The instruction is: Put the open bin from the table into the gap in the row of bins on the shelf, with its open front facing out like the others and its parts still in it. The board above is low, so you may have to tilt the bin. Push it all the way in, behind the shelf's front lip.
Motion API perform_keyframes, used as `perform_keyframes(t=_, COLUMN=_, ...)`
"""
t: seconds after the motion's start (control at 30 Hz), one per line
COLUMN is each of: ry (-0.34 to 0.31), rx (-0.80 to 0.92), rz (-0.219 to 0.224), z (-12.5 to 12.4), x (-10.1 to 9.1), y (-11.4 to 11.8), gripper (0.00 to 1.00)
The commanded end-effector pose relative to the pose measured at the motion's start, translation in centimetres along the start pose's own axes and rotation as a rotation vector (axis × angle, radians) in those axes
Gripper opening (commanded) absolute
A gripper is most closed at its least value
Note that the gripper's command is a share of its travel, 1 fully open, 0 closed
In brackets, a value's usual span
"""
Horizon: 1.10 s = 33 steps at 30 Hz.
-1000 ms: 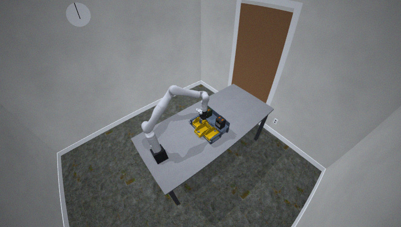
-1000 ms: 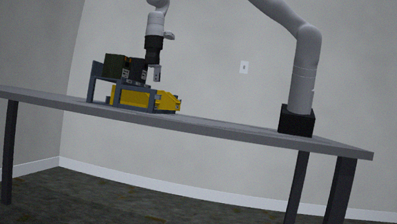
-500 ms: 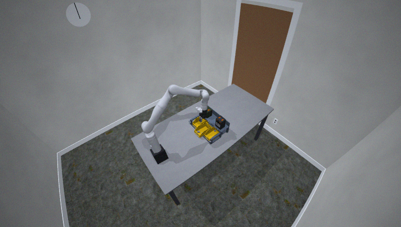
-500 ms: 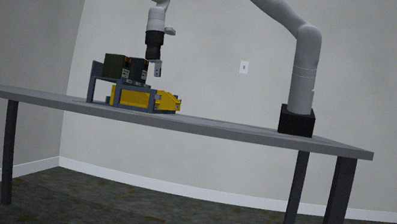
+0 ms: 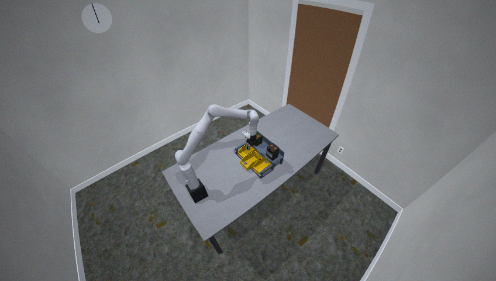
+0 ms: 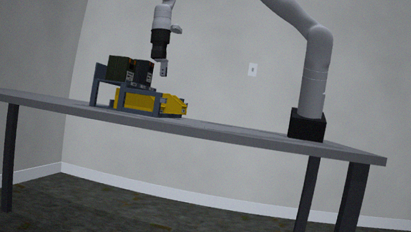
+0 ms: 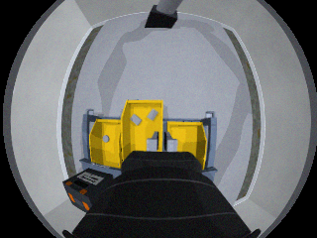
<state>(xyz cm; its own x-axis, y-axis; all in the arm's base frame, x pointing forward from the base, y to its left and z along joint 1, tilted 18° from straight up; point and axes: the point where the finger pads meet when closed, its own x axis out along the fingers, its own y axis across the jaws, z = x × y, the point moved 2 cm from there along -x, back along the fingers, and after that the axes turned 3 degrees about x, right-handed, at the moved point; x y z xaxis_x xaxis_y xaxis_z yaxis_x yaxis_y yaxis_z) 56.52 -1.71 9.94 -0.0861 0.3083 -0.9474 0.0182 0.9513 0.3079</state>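
Three yellow bins sit in the lower level of the blue-grey shelf (image 5: 280, 155) (image 6: 121, 97) (image 7: 209, 134). The middle bin (image 5: 250, 159) (image 6: 174, 104) (image 7: 143, 126) holds small grey parts and sticks out past the shelf's front, further than its neighbours (image 5: 243, 150) (image 5: 262, 166) (image 7: 106, 139) (image 7: 185, 139). Its open front faces out. My gripper (image 5: 248, 146) (image 6: 163, 68) hangs above the shelf's front edge, clear of the bins, with its fingers close together and nothing between them. In the wrist view the grey fingertips show just past the gripper's dark body.
Two dark boxes (image 5: 272, 151) (image 5: 257, 140) (image 6: 119, 68) (image 6: 143, 71) stand on the shelf's top board, right behind the gripper; one also shows in the wrist view (image 7: 86, 189). The shelf stands on a grey table (image 5: 222, 195) (image 6: 235, 133). The arm's base (image 5: 196, 192) (image 6: 306, 129) is at the near table end.
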Motion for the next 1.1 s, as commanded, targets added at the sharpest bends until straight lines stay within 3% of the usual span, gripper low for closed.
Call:
perform_keyframes(t=0.0, ry=-0.004, rx=0.000, rz=-0.001, z=0.07, x=-0.32, y=-0.02, gripper=0.32)
perform_keyframes(t=0.57, ry=-0.004, rx=0.000, rz=-0.001, z=0.05, x=-0.51, y=-0.02, gripper=0.32)
perform_keyframes(t=0.6, ry=-0.004, rx=0.000, rz=-0.001, z=0.06, x=-0.52, y=-0.02, gripper=0.00)
perform_keyframes(t=1.07, ry=-0.004, rx=0.000, rz=-0.001, z=0.06, x=-0.52, y=-0.02, gripper=0.00)
